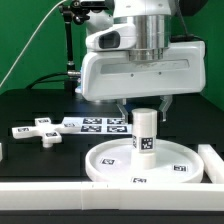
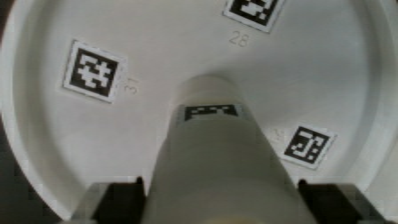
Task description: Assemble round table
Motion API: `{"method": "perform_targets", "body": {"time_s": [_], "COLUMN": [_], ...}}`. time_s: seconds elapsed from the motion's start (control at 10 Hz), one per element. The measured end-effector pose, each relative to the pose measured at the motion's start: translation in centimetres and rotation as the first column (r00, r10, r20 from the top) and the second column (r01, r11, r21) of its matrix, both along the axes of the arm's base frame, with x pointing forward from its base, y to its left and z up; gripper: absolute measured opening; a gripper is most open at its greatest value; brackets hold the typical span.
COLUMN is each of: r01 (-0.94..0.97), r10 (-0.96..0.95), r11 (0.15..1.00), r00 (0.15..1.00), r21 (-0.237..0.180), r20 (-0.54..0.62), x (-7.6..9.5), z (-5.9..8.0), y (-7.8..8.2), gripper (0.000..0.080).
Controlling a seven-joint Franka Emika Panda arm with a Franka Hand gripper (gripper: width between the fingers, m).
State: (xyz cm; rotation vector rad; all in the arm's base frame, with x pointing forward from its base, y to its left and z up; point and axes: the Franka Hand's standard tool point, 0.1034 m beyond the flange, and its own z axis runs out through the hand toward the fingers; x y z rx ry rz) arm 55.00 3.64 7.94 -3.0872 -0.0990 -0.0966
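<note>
The round disc [image 1: 150, 165] lies rim up on the black table near the front. The short cylindrical leg [image 1: 145, 134] stands upright at its centre, with a tag on its side. My gripper [image 1: 144, 108] is straight above it, with its fingers down at the leg's top. In the wrist view the leg [image 2: 217, 150] fills the gap between the two dark pads [image 2: 121, 200], which lie against its sides, so the gripper [image 2: 219, 205] is shut on it. The disc's tagged inner face [image 2: 107, 110] lies below. The cross-shaped foot piece [image 1: 38, 130] lies loose at the exterior view's left.
The marker board [image 1: 95, 124] lies flat behind the disc, between it and the foot piece. The long white border wall [image 1: 90, 196] runs along the front and turns up at the exterior view's right [image 1: 212, 160], close to the disc's rim.
</note>
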Motion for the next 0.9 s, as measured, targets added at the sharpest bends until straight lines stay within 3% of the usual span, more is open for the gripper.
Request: {"method": "perform_targets", "body": {"time_s": [0.5,0.7,0.9], "r01": [0.334,0.588,0.765], "r10": [-0.333,-0.587,-0.761], "r11": [0.942,0.804,0.635], "r00": [0.943,0.808,0.643], "r21": [0.034,0.088,0.106], "r20": [-0.022,-0.042,-0.082], "x": [-0.03,0.04,0.06], "z": [-0.05,-0.15,-0.20], "y": [0.07,-0.09,0.02], "gripper": [0.0414,0.0414,0.0415]}}
